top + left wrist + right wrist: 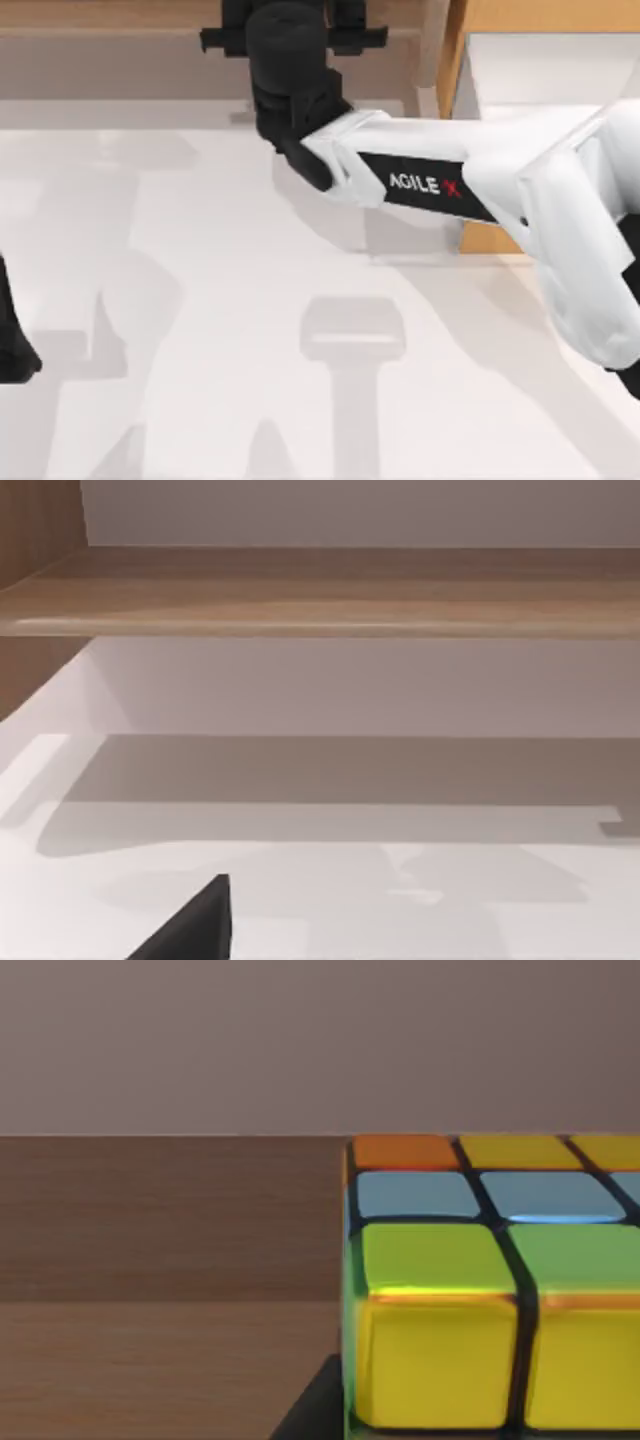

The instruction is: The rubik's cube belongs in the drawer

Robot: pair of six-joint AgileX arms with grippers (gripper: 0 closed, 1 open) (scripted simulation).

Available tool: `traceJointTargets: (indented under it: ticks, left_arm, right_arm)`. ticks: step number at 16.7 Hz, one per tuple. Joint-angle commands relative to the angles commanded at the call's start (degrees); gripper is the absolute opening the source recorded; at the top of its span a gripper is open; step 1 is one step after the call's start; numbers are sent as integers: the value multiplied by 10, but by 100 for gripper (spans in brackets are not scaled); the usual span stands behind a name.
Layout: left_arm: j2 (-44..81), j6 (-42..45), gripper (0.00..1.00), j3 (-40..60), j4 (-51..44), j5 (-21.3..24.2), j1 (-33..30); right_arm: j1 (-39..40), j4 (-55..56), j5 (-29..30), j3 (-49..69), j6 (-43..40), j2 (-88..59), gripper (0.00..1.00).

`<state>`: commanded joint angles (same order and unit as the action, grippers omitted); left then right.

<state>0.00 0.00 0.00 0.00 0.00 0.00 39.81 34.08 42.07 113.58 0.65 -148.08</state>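
Right pincer (290,40) over the shelf (120,20), its wrist hiding the rubik's cube (490,1290).

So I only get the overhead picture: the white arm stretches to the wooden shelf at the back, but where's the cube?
Observer: In the right wrist view the rubik's cube sits close up, brown wood beside it; the right gripper is at the shelf.
Operator: What colours?
Observer: Yellow in front; green, blue, orange, yellow on top.
Operator: And the left arm, parked at the left edge?
Observer: Its camera faces the shelf across the table.
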Motion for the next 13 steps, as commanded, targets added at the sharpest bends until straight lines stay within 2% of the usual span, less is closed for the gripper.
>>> traceJointTargets:
  ticks: [6, 13]
  left_arm:
    - [0, 0, 100, 0, 0, 0, 0]
    - [0, 0, 100, 0, 0, 0, 0]
  right_arm:
    - [0, 0, 0, 0, 0, 0, 2]
    - [0, 0, 0, 0, 0, 0, 0]
